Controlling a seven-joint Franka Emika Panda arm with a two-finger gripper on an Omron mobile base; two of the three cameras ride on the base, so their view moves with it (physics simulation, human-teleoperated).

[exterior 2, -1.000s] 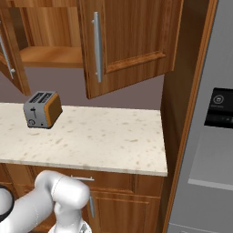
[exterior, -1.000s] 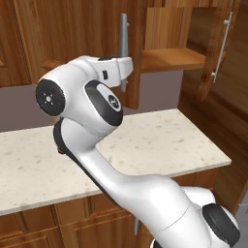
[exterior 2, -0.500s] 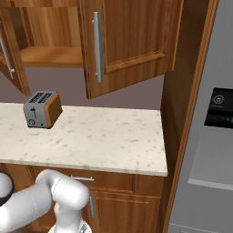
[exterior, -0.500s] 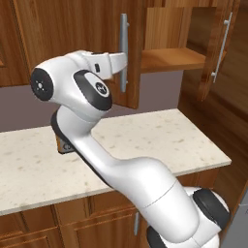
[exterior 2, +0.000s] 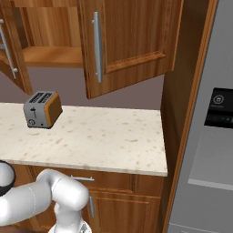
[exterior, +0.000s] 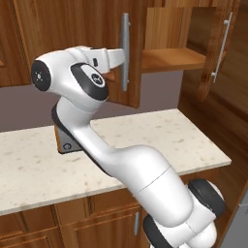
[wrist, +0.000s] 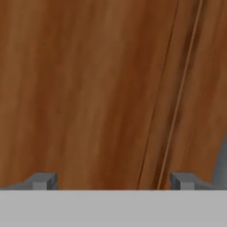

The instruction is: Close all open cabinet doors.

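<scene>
You have two cabinet doors swung out over the tabletop (exterior 2: 104, 136). The left door (exterior: 104, 43) hangs ajar with its handle (exterior: 125, 51) on its right edge; the arm's hand sits just against that door's face. The right door (exterior: 215, 43) stands open at the far right of the shelf (exterior: 172, 58) between them. The toaster (exterior 2: 42, 109) stands on the tabletop below the shelf, left of the right door (exterior 2: 132, 41). A tall appliance (exterior 2: 209, 136) stands right of the tabletop.

Arm rises from base, bends at elbow, upper link climbs to big shoulder-like joint, wrist reaches forward at height. Claw (wrist: 113, 181) level, fingertips (wrist: 42, 181) spread wide apart, nothing between them. Wrist roll hard to judge, likely slight.
</scene>
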